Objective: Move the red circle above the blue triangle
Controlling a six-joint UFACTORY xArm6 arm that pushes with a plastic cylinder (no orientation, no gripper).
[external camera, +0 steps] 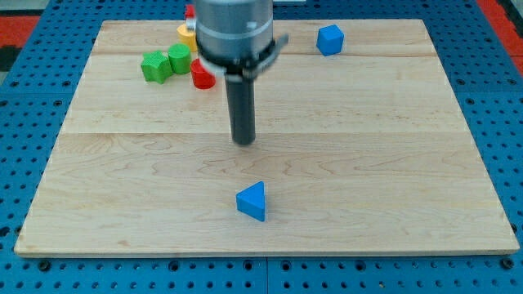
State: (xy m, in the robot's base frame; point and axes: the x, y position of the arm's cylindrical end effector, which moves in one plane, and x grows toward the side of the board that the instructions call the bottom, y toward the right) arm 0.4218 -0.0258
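The blue triangle (252, 201) lies on the wooden board (368, 147) near the view's bottom centre. The red circle (202, 76) sits at the view's top left, partly hidden behind the arm's grey housing. My tip (243, 140) rests on the board at the centre, below and to the right of the red circle and well above the blue triangle. It touches no block.
Two green blocks (166, 64) sit just left of the red circle. A yellow block (187, 34) and a bit of another red block (189, 11) show above them. A blue cube-like block (329, 39) lies at the top right. Blue pegboard (24, 98) surrounds the board.
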